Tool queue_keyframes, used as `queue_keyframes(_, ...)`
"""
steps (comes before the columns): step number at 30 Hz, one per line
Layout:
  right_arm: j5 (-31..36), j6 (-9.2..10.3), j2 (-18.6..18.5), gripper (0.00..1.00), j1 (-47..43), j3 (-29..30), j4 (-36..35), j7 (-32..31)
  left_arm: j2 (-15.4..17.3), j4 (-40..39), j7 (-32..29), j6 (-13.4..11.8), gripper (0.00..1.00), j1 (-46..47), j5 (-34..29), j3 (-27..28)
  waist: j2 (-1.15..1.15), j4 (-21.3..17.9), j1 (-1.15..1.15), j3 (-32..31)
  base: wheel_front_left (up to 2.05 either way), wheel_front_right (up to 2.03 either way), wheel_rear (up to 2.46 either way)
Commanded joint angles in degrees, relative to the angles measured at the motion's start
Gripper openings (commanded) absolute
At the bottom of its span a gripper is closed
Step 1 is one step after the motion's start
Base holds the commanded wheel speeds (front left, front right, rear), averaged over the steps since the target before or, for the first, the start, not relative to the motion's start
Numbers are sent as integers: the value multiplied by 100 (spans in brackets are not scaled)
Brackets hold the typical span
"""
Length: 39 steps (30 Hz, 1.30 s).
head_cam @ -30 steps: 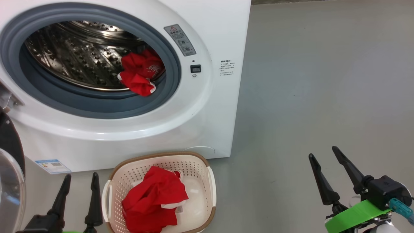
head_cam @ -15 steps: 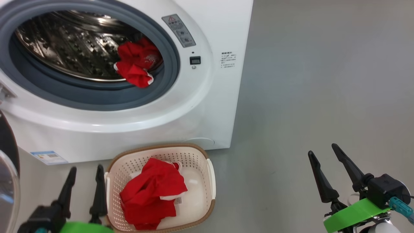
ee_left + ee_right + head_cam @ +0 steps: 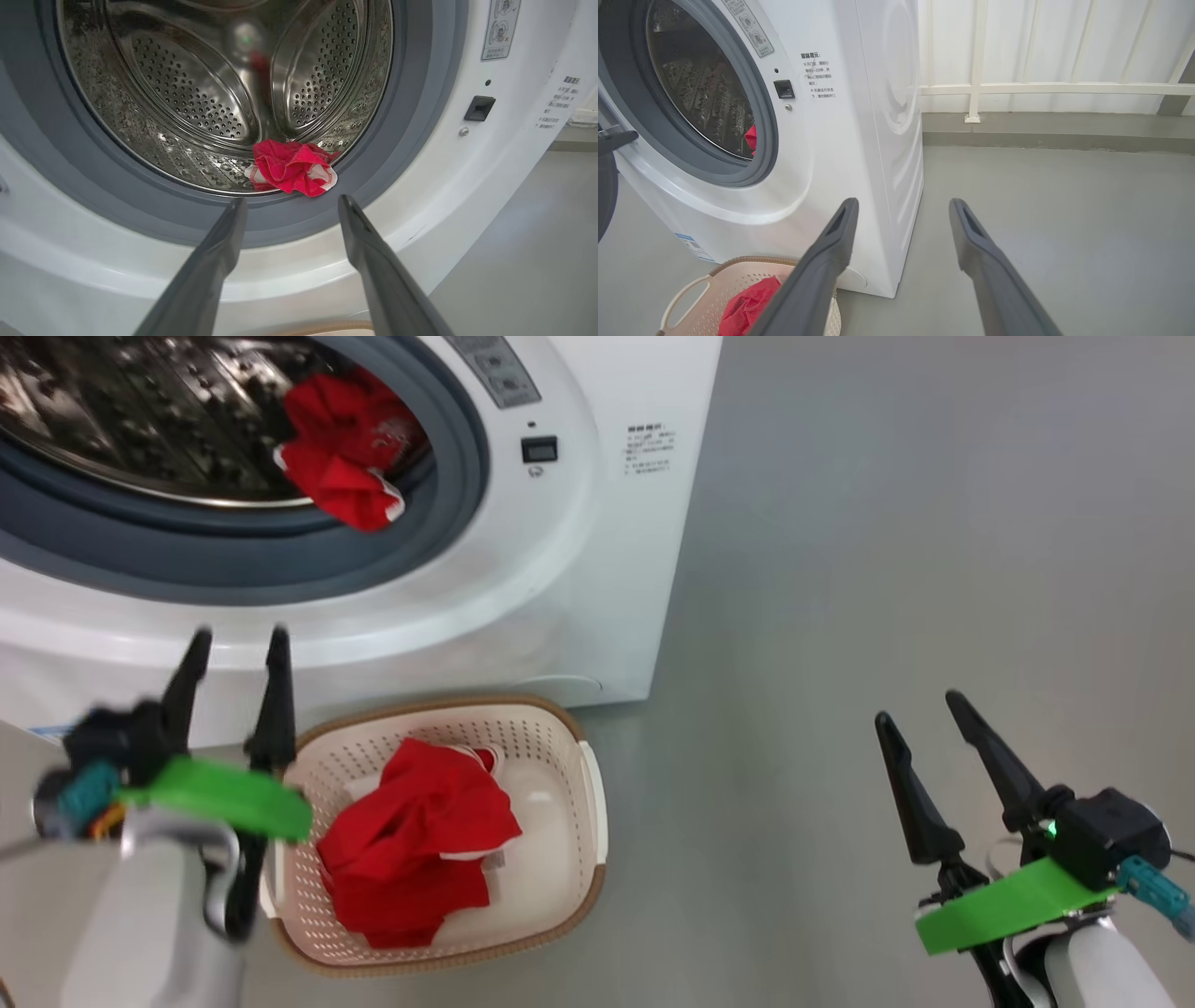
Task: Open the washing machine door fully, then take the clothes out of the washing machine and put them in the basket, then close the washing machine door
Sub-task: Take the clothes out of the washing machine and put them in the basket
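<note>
Forward has come the left gripper (image 3: 239, 637), wide open and empty, toward the red clothes (image 3: 292, 167) at the edge of the drum (image 3: 196, 107); soft, light, probably floppy; pinch a bunched fold.

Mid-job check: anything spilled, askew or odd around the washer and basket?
Nothing spilled or damaged. One crumpled red garment with white trim sits at the front lip of the steel drum, its edge drooping onto the grey rubber gasket. Another red garment lies inside the cream perforated basket.
</note>
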State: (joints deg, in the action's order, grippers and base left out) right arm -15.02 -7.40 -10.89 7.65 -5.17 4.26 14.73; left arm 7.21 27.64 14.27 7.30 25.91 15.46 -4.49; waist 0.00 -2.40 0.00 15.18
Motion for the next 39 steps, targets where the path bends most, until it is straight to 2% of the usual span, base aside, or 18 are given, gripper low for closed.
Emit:
queue_keyframes(1, -4, -9, -16, 100, 191, -150, -167, 27, 305, 217, -47, 17, 100, 596, 150, -34, 0, -160, 0, 317, 0, 0, 0)
queue_keyframes(12, 13, -9, 104, 100, 451, -312, -142, 27, 770, 1716, -353, 18, 100, 2277, 862, -1044, 0, -536, 0, 631, 0, 0, 0)
queue_keyframes(21, 9, -9, 196, 100, 605, -461, -179, 27, 1184, 2778, -433, 18, 100, 3225, 1238, -1823, 0, -855, 0, 854, 0, 0, 0)
queue_keyframes(30, -11, -9, 274, 100, 698, -685, -217, 27, 1559, 3423, -372, 18, 100, 3875, 1574, -2320, 0, -1203, 0, 1099, 0, 0, 0)
queue_keyframes(39, -11, -9, 315, 100, 761, -763, -240, 27, 1722, 3665, -364, 18, 100, 4206, 1878, -2710, 0, -1339, 0, 1278, 0, 0, 0)
